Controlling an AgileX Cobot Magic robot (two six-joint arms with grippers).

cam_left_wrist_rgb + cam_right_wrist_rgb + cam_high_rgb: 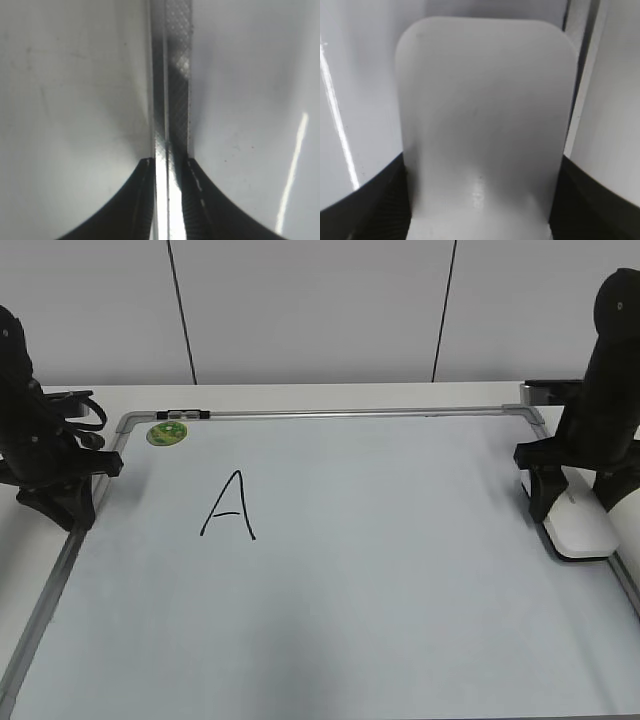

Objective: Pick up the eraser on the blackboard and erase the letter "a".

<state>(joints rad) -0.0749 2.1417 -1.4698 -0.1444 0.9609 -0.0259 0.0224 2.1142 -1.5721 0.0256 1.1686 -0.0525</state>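
Right wrist view shows the right gripper spread wide, its fingers flanking the eraser, apparently touching it. That eraser lies at three o'clock on the blackboard. Left gripper straddles the frame, nearly closed.

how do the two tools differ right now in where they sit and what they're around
The left tool sits at the blackboard's left edge, straddling its grey frame rail; the right tool sits at the right edge, straddling the white eraser. The rail is thin between the left fingers; the eraser fills the right tool's gap. Both are black and low at the board.
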